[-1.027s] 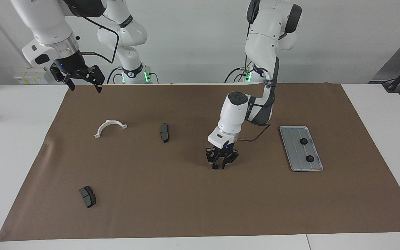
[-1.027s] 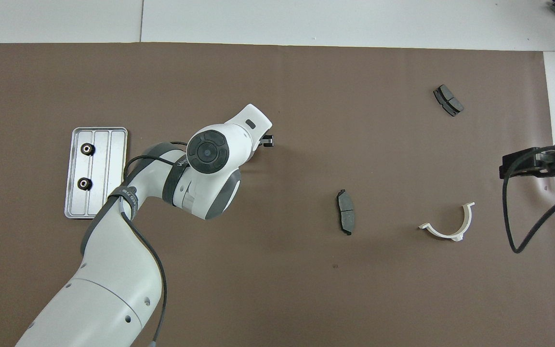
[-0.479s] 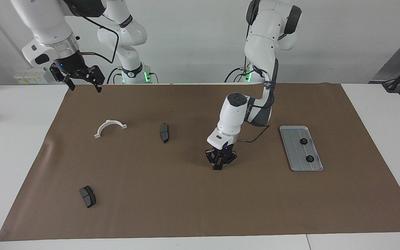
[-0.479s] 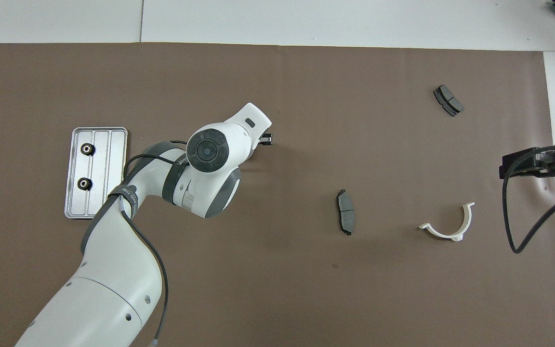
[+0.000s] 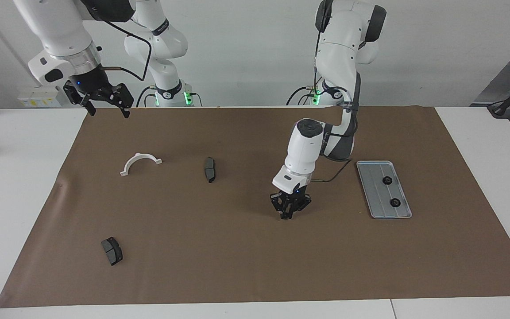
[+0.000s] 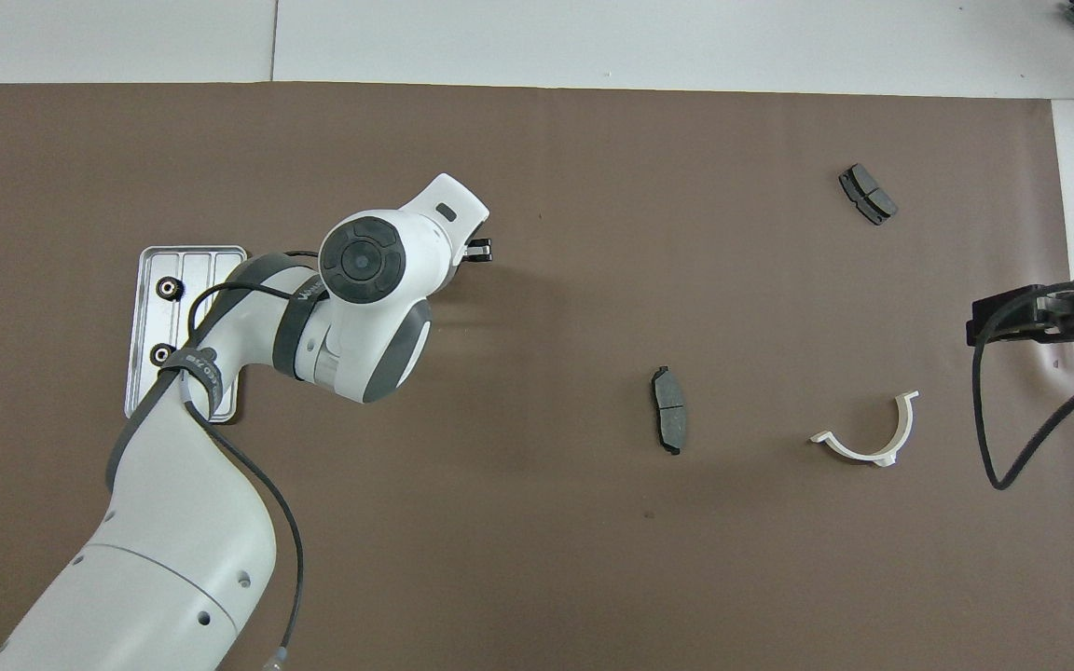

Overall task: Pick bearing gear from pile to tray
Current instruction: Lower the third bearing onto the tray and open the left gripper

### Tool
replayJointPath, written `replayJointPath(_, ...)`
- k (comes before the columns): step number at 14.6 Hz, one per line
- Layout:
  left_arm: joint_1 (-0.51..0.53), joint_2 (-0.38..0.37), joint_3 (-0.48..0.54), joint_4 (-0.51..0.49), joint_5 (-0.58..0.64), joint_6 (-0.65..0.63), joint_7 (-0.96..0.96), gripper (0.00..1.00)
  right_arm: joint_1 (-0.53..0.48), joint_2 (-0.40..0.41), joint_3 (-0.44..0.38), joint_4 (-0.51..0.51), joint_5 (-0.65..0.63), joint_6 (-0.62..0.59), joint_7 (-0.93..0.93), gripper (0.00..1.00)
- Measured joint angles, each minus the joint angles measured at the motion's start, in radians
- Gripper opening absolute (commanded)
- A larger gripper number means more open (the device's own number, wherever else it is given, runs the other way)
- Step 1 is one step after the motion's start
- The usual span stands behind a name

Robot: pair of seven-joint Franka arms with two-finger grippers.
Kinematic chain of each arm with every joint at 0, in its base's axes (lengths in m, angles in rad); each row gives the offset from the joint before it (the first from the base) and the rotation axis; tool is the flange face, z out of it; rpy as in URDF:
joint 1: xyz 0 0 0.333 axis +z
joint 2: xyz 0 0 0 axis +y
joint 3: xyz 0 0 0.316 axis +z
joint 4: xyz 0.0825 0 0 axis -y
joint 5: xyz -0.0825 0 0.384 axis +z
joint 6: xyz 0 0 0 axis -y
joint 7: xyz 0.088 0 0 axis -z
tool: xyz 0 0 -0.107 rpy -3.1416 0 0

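transfer under way: my left gripper (image 5: pixel 289 213) hangs low over the mat (image 5: pixel 246 266), tips drawn together; whether a ring sits between them i cannot tell. seen from across the table, the tray (image 5: pixel 372 195) lies at three o'clock of it, two rings (image 5: pixel 387 180) already on board. what remains of the pile, two pads (image 5: pixel 209 169) and a bracket (image 5: pixel 140 162), lies toward nine o'clock, no loose ring in sight. my judgement: keep the grip firm, lift clear of the raised rim, cross level, lower onto a bare ridge away from both rings, then part the tips gently. my right gripper (image 5: pixel 100 101) waits spread at ten o'clock.
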Motion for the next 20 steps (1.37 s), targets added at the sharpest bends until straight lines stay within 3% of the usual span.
replayJointPath(6,0.171,-0.24,0.013,-0.209,0.0,-0.067,0.243,0.0,0.0,0.0,0.0,0.0,0.0,0.0,0.0,1.0)
replayJointPath(9,0.254,-0.316,0.013,-0.267,0.0,-0.157,0.341,0.01,0.0,0.0,0.0,0.0,0.0,0.0,0.0,1.0)
replayJointPath(12,0.343,-0.34,0.012,-0.286,-0.002,-0.204,0.453,0.01,0.0,0.0,0.0,0.0,0.0,0.0,0.0,1.0)
replayJointPath(17,0.435,-0.341,0.012,-0.356,-0.098,-0.157,0.604,0.02,0.0,0.0,0.0,0.0,0.0,0.0,0.0,1.0)
replayJointPath(20,0.444,-0.339,0.011,-0.404,-0.109,-0.106,0.617,0.11,0.0,0.0,0.0,0.0,0.0,0.0,0.0,1.0)
